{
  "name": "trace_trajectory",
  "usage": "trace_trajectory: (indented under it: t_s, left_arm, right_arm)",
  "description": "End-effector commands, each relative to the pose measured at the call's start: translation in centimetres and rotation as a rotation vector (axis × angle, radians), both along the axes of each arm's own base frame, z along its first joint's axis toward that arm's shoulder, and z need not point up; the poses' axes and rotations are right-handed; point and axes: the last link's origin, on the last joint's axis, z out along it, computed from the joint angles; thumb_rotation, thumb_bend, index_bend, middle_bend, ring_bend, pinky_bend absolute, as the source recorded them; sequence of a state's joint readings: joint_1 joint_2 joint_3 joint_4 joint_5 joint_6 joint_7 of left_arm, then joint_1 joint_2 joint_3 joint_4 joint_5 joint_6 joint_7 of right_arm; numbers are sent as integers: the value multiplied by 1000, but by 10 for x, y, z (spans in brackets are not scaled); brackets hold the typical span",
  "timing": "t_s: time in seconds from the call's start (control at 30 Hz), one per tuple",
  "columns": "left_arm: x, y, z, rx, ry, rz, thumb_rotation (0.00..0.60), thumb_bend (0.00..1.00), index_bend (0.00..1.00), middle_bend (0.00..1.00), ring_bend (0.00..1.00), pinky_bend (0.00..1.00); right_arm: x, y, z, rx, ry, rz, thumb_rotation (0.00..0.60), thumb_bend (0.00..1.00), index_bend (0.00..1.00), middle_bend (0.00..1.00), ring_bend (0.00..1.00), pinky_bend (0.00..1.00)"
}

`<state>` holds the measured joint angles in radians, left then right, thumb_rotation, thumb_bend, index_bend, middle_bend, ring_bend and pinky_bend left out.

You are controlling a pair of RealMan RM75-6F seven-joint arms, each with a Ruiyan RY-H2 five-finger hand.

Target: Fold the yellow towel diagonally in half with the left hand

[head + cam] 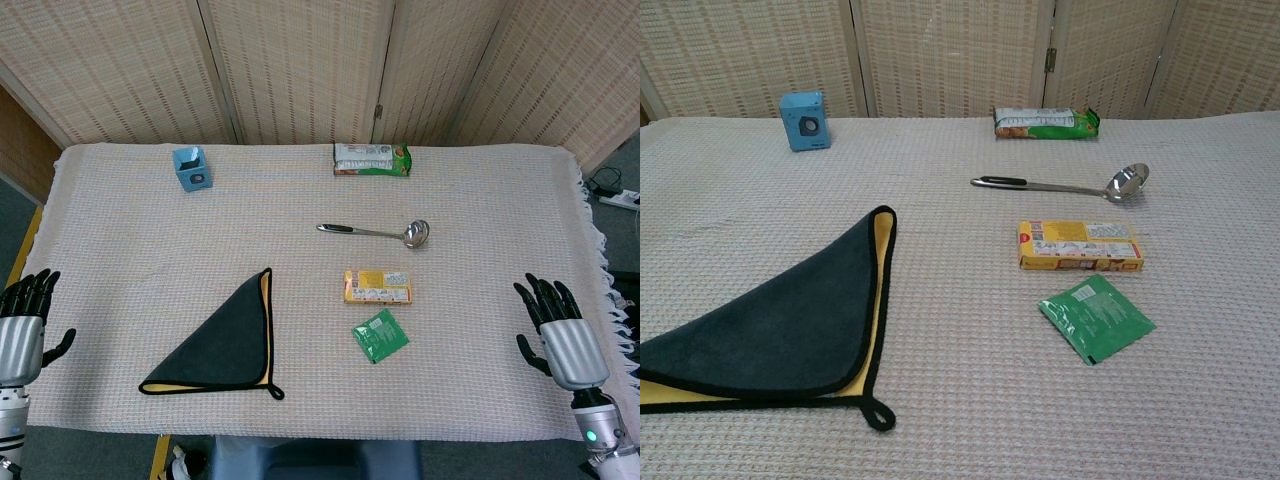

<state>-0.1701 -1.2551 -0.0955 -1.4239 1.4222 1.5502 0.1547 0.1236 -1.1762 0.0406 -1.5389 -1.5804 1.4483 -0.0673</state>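
- Near the front-left of the counter (480, 180), the yellow towel (222, 345) lies flat as a triangle, dark face up, with yellow lining showing only as a thin strip along its right and lower edges. Judgement: the diagonal fold looks complete, since one half sits squarely over the other with edges nearly matched.
- Black hanging loop (878, 413) sticks out at the towel's lower right corner, on the side facing the robot. This fits a corner-to-corner fold with the loop corner left on the bottom layer.
- Left hand (22, 325): at the far left edge of the counter, well apart from the towel, fingers spread and holding nothing. Seen in head view only; chest view does not show it. Judgement: parked clear of the cloth so nothing drags the fold open.
- Right hand (560, 330): at the right edge of the counter, fingers spread, empty, touching no object. The task gives it no part, so an idle pose off to the side makes sense.
- Other items sit apart from the towel and from each other: blue box (190, 167) at back left, green snack packet (372, 159) at back centre, metal ladle (377, 232) in the middle, yellow carton (378, 287) just below it, green sachet (380, 335) nearest the robot. None overlaps the cloth.
- Judgement: remaining work appears nil; the slight yellow margin suggests a small misalignment, not an unfinished fold.
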Motion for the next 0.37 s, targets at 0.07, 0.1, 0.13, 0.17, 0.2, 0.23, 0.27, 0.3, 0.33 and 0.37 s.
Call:
trace_trajectory:
  t_s: [0.07, 0.1, 0.13, 0.17, 0.2, 0.23, 0.27, 0.3, 0.33, 0.37]
  left_arm:
    - [-2, -8, 0, -57, -7, 83, 600, 301, 76, 105, 120, 164]
    - [-2, -9, -1, -76, -16, 93, 600, 303, 78, 105, 130, 167]
    - [-2, -10, -2, -93, -22, 101, 600, 305, 80, 105, 139, 172]
    - [-1, -10, -4, -112, -28, 109, 600, 306, 80, 106, 144, 176]
    - [-1, -10, -5, -124, -33, 115, 600, 307, 80, 106, 145, 178]
    - [0, -10, -6, -137, -37, 119, 600, 307, 80, 108, 146, 180]
    - [0, -10, -7, -144, -38, 119, 600, 308, 81, 109, 146, 180]
    - [1, -9, -7, -150, -37, 118, 600, 308, 81, 110, 146, 180]
    - [1, -9, -8, -154, -35, 117, 600, 308, 81, 110, 146, 180]
    - [1, -9, -9, -159, -35, 117, 600, 308, 81, 110, 147, 180]
  right_arm:
    - [3, 4, 1, -1, -4, 14, 600, 492, 0, 0, 0, 0]
    - [4, 4, 1, 0, -5, 15, 600, 491, 0, 0, 0, 0]
    - [4, 4, 1, 0, -6, 16, 600, 491, 0, 0, 0, 0]
    - [4, 3, 0, 2, -6, 17, 600, 492, 0, 0, 0, 0]
    - [4, 3, 0, 4, -5, 16, 600, 491, 0, 0, 0, 0]
    - [4, 3, -1, 8, -3, 14, 600, 492, 0, 0, 0, 0]
    - [3, 3, -1, 11, -2, 12, 600, 491, 0, 0, 0, 0]
    - [3, 3, -2, 14, -1, 9, 600, 491, 0, 0, 0, 0]
    - [3, 3, -2, 15, -1, 7, 600, 491, 0, 0, 0, 0]
    - [3, 3, -2, 14, 0, 6, 600, 491, 0, 0, 0, 0]
